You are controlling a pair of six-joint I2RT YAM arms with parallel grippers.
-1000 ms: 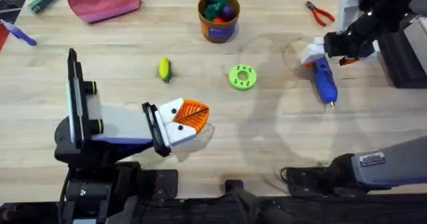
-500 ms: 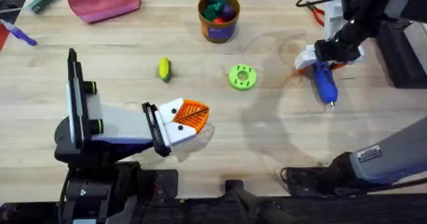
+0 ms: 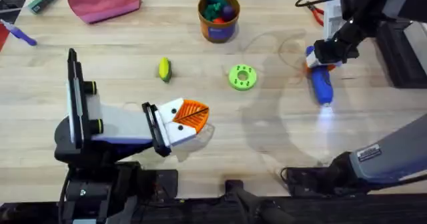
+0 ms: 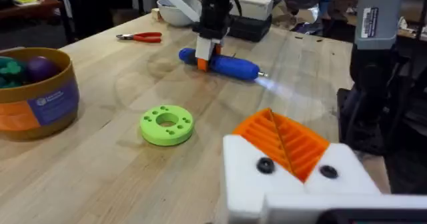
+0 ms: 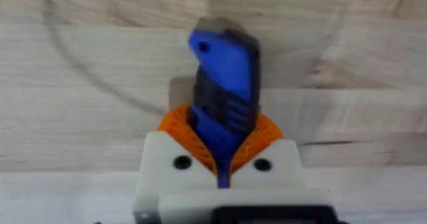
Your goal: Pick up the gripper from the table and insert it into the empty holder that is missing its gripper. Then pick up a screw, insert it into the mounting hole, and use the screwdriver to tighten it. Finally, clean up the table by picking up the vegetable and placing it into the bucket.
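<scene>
1. Screwdriver [image 3: 322, 84] is the thing in hand now: the blue pen-shaped tool lies on the bench [image 3: 267, 137] at the far right, tip toward the near edge with a pale glow on the wood just past it. The right gripper [image 3: 328, 53] is clamped on its rear end, and the right wrist view shows the orange pads [image 5: 179, 132] pressed against both sides of the blue body.
2. The left gripper [image 3: 190, 121] is held above the bench at the near left. Its white finger blocks and orange ribbed pads meet in a wedge, so I judge it closed on nothing.
3. Progress, as a judgement: grasping the driver suggests the tightening step is starting. I cannot make out the holder, the loose gripper finger or any screw, so whether those earlier steps are done is not clear.
4. The bucket [image 3: 219, 16] stands at the far middle, already holding some coloured toys.
5. Clean-up is left: the vegetable [image 3: 164, 69], yellow with green ends, lies on bare wood, well apart from the bucket.
6. A green disc [image 3: 242, 77] sits between the vegetable and the screwdriver.
7. The screwdriver's metal tip is hard to see from above, and no mounting hole can be picked out.
</scene>
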